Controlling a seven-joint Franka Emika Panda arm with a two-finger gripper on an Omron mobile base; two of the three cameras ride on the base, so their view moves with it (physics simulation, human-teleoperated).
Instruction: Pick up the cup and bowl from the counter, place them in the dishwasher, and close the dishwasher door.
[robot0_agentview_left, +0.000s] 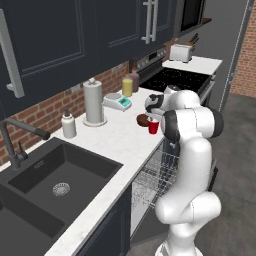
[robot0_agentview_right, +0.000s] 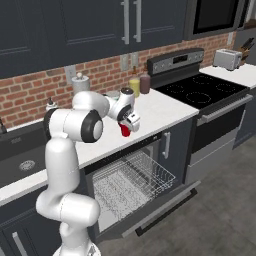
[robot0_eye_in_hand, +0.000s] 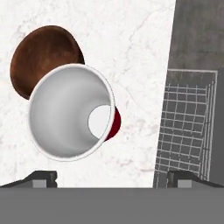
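a: item one, nearest: end effector (robot0_eye_in_hand: 109, 179). state?
b: fingertips (robot0_eye_in_hand: 41, 178) set wide apart, nothing between them. it hangs just above the cup (robot0_eye_in_hand: 70, 111), looking down into its white inside. in the right base view the end effector (robot0_agentview_right: 129, 125) sits right over the cup (robot0_agentview_right: 124, 130).

a: item two: cup. location?
b: on the desk (robot0_eye_in_hand: 131, 52), near its front edge, upright as far as i can tell. not gripped, not lifted. red outside shows in the left base view, cup (robot0_agentview_left: 153, 127).

a: item three: bowl?
b: bowl (robot0_eye_in_hand: 41, 57), dark brown, on the desk just behind the cup; in the hand view their outlines overlap, so touching or merely beside i cannot tell. same pairing in the left base view, bowl (robot0_agentview_left: 143, 119). untouched.

a: item four: dishwasher?
b: dishwasher (robot0_agentview_right: 125, 172) under the desk, its door (robot0_agentview_right: 165, 207) dropped down flat, wire rack (robot0_agentview_right: 132, 182) pulled out. no dish visible in the rack. rack corner also seen past the desk edge in the hand view (robot0_eye_in_hand: 188, 127).

a: farther back?
b: stove (robot0_agentview_right: 202, 95) and toaster (robot0_agentview_right: 227, 59); no part in the task.

a: tally?
b: done: nothing placed; approach to the cup looks made. outstanding, by my judgement: grip and rack the cup, the same for the bowl, then raise the door.
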